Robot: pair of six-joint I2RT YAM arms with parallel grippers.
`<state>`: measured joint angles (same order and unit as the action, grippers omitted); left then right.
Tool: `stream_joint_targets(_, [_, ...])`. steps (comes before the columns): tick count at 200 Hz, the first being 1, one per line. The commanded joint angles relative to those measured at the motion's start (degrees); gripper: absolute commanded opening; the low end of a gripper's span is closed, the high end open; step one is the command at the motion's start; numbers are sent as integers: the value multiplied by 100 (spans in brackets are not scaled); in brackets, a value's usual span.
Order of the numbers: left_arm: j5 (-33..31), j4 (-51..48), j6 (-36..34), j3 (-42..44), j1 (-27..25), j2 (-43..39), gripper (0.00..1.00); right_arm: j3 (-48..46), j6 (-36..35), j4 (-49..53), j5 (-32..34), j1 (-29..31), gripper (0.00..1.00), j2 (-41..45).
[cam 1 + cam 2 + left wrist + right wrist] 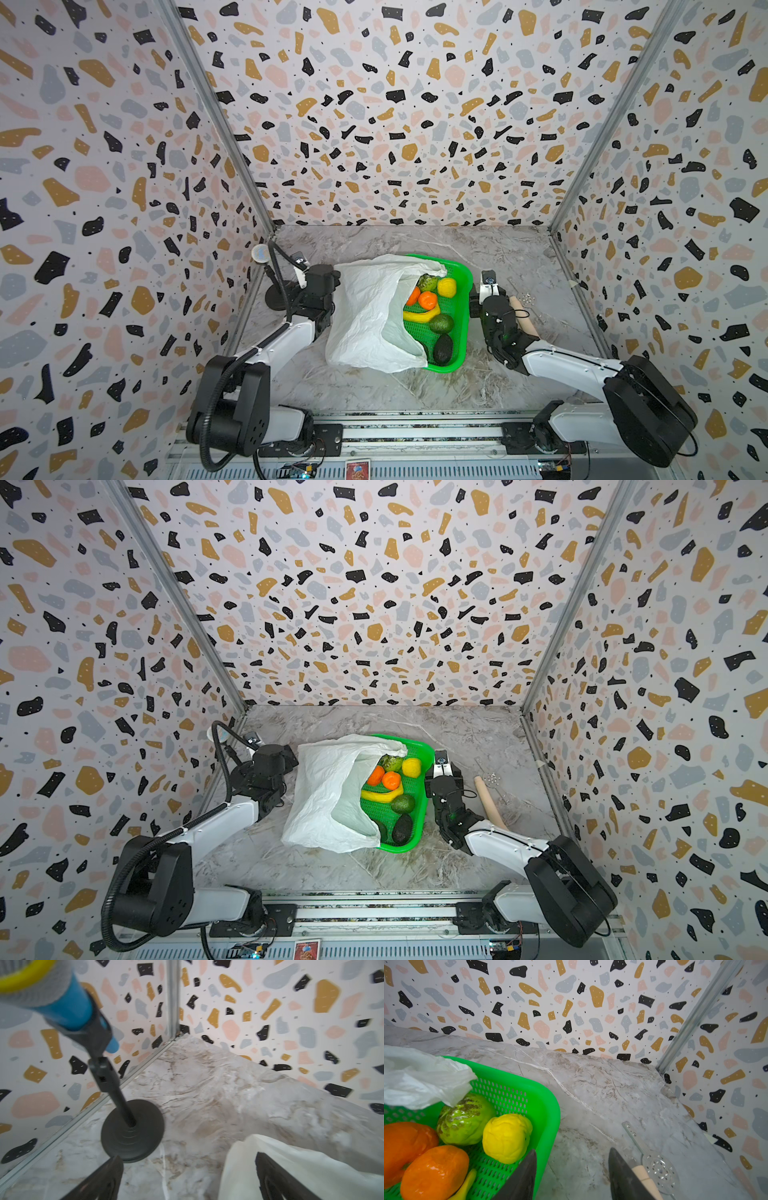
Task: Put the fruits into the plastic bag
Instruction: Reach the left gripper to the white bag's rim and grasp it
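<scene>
Left gripper (188, 1156) gapes wide beside the bag (365, 316), likely ready to pin its left edge. The bag's mouth drapes over the tray (459, 332), facing the fruits (428, 300) lying there outside it. Right gripper (572, 1150), fingers apart, straddles the tray's right rim, gripping nothing.

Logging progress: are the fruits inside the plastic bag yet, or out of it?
Out: the fruits lie uncovered on the green tray; the plastic bag drapes over the tray's side beside them.
</scene>
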<state>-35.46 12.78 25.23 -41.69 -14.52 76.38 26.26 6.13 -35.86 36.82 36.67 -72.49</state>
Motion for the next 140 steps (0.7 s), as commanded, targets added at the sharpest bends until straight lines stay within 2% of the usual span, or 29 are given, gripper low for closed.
stream_joint_targets(1, [-153,-603,61,-170,-461,-290,100,-357,529,-152,168,-7,58,413])
stream_joint_targets(32, [-251,-1149,-150,-528,-1180,-547,99,-318,688,96,133,-89,58,615])
stream_joint_targets(61, [135,-1615,-493,-1177,-1858,-631,99,-256,827,206,111,-90,59,651])
stream_joint_targets(91, [-149,-2395,-714,-1814,-2812,-536,99,-274,875,239,62,-131,61,658])
stream_joint_targets(121, [-22,-2887,-462,-2099,-3187,-534,99,-273,948,245,-67,-129,61,660])
stream_joint_targets(140, [165,-3585,-400,-2515,-3386,-253,99,-259,1008,272,-70,-130,62,635])
